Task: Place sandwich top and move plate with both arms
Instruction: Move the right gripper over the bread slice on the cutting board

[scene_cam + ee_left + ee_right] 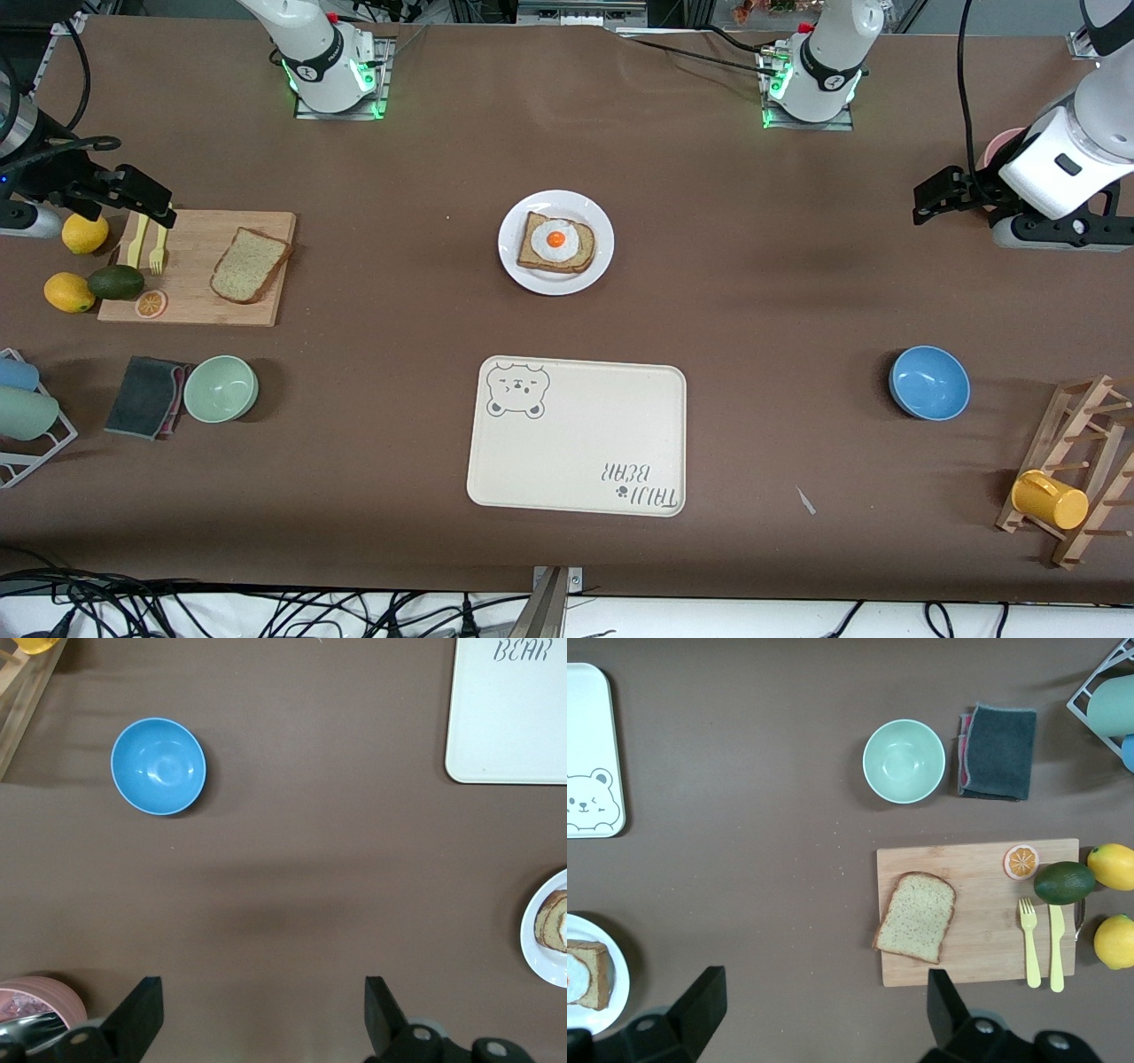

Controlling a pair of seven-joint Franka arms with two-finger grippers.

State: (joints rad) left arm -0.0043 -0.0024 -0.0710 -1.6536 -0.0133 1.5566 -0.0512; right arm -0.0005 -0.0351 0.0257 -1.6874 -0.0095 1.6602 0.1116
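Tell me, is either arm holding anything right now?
No. The left tool over bare table and the right tool beside the cutting board are both open and empty; the sandwich top lies untouched.

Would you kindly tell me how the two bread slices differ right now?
The sandwich top is bare; the egg slice carries a fried egg. The sandwich top lies on the wooden cutting board toward the right arm's end; the egg slice sits on the plate mid-table. Both lie flat, brown-crusted.

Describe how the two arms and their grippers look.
Both arms are white and rounded, with black bands at the joints, green lights glowing at their bases and black cables trailing off. The left gripper and right gripper are black, each with two flat, angular fingers.
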